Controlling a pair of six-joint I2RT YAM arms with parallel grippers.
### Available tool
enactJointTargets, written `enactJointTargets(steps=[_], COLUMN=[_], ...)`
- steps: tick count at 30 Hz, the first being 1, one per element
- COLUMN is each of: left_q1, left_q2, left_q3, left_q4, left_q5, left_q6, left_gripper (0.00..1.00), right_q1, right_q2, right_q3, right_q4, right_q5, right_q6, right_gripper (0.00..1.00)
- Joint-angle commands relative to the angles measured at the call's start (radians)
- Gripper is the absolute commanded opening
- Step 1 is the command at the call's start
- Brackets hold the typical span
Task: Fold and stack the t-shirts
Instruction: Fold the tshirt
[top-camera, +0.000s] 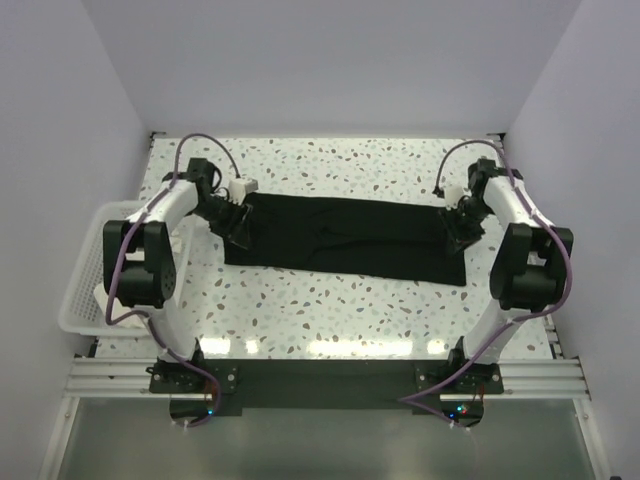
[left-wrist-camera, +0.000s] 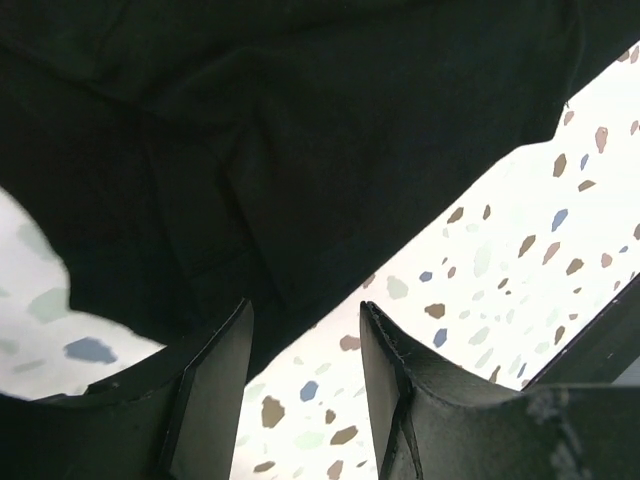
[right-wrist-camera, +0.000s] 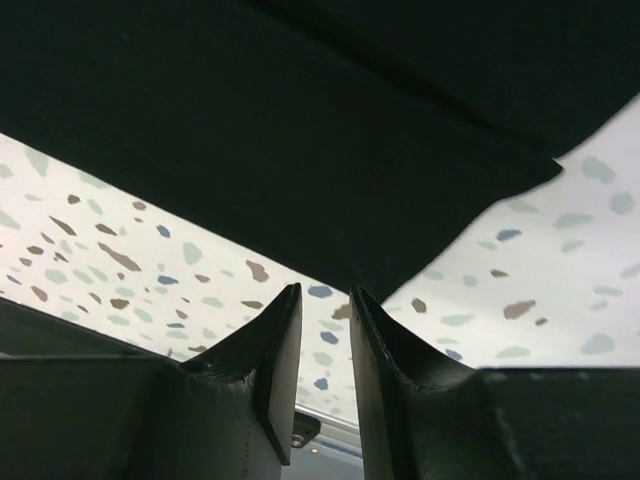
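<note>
A black t-shirt (top-camera: 345, 238) lies across the speckled table as a long folded strip running left to right. My left gripper (top-camera: 240, 228) is at its left end, open and empty, with the fabric edge (left-wrist-camera: 300, 150) just past the fingertips (left-wrist-camera: 225, 350); the gripper's own midpoint in the left wrist view (left-wrist-camera: 305, 305) is over table and cloth edge. My right gripper (top-camera: 462, 236) is at the strip's right end, slightly open with only table between its fingers (right-wrist-camera: 325, 292), just short of the shirt's corner (right-wrist-camera: 400, 230). White cloth shows in the basket.
A white plastic lattice basket (top-camera: 85, 270) hangs off the table's left edge beside the left arm. White walls close in the back and sides. Bare speckled table (top-camera: 330, 300) lies in front of the shirt and behind it.
</note>
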Motion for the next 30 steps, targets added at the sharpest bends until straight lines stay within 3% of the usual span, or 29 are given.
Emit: enactJointTargets(steps=[1,13,16,23,30], left_q1=[-0.018,-0.043,-0.043,-0.043,-0.043], left_q2=[0.036,0.102,0.104,0.07,0.185], left_q3=[-0.02,-0.045,-0.031,0.069,0.233], left_q4=[0.061,0.089,0.079,0.07,0.144], left_q5=[0.015,-0.008,0.037,0.153,0.236], left_q6=[-0.077,-0.14,-0.14,-0.142,-0.218], left_gripper=[0.52,0.5,0.39,0.0,0.0], right_q1=[0.032,0.046,0.046,0.052,0.05], right_q2=[0.031,0.087,0.091,0.119,0.134], right_q3=[0.005,-0.006,-0.012,-0.041,-0.032], right_q4=[0.043,0.086,0.086,0.118,0.115], right_q5=[-0.035,0.008,0.011,0.093,0.12], right_q6=[0.062,0.055,0.049,0.043,0.047], right_gripper=[0.29,0.28,0.27,0.23,0.23])
